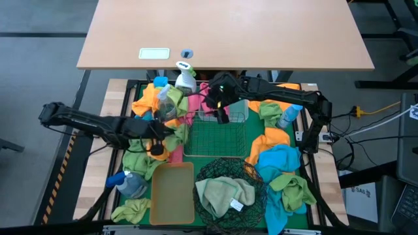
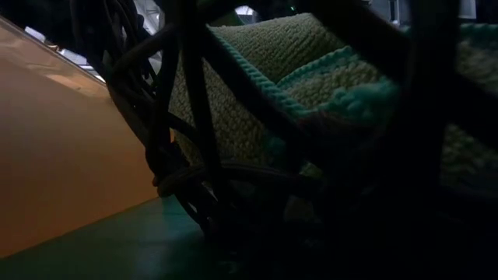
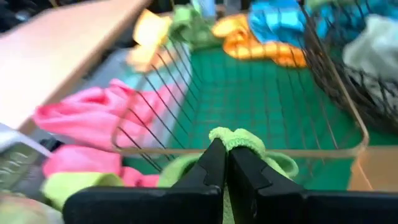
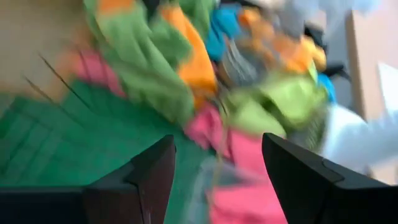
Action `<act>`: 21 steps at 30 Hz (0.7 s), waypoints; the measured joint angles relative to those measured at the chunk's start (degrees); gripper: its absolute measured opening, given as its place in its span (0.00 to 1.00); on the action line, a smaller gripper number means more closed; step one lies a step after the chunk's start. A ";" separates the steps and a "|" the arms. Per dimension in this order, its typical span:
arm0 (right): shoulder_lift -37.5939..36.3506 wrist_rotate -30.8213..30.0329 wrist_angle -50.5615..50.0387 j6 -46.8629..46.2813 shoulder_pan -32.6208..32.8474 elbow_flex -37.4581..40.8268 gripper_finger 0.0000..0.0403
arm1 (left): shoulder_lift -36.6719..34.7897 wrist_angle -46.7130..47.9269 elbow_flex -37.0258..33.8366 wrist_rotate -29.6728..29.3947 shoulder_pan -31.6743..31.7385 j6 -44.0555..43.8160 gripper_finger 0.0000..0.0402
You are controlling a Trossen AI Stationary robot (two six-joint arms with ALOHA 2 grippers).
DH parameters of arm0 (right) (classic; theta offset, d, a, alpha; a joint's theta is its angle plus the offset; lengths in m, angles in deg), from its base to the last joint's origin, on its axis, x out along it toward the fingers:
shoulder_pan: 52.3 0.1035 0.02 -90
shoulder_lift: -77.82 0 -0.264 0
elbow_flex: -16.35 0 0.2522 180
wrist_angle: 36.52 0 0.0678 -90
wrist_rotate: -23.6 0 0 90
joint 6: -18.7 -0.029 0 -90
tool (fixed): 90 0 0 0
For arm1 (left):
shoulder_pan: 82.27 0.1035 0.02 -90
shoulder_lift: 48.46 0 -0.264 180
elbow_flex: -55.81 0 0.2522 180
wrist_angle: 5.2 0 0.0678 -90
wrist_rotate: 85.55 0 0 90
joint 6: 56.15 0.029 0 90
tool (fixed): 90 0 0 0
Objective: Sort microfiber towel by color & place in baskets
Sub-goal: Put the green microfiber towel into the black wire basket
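Beside the clear wire rectangular basket (image 3: 267, 106), your left gripper (image 3: 227, 163) pinches a lime-green microfiber towel (image 3: 239, 140); pink towels (image 3: 87, 112) crowd alongside, and your right gripper (image 4: 217, 162) gapes empty.

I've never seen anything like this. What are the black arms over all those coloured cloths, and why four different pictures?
They are two robot arms sorting cleaning towels by colour into baskets. One picture looks down from above. One sits at table height, up against the round black basket holding a pale green towel. The other two come from cameras on each arm's wrist.

Orange, blue, green and pink towels lie heaped around a clear wire basket and a tan bin, with spray bottles among them.

The left tool is shut on a green towel beside the wire basket's rim. The right tool hangs open above the pile, holding nothing.
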 joint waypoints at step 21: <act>0.58 10.90 22.74 -13.44 6.15 0.00 0.59 | -1.26 -31.43 0.00 -7.54 0.97 0.24 0.00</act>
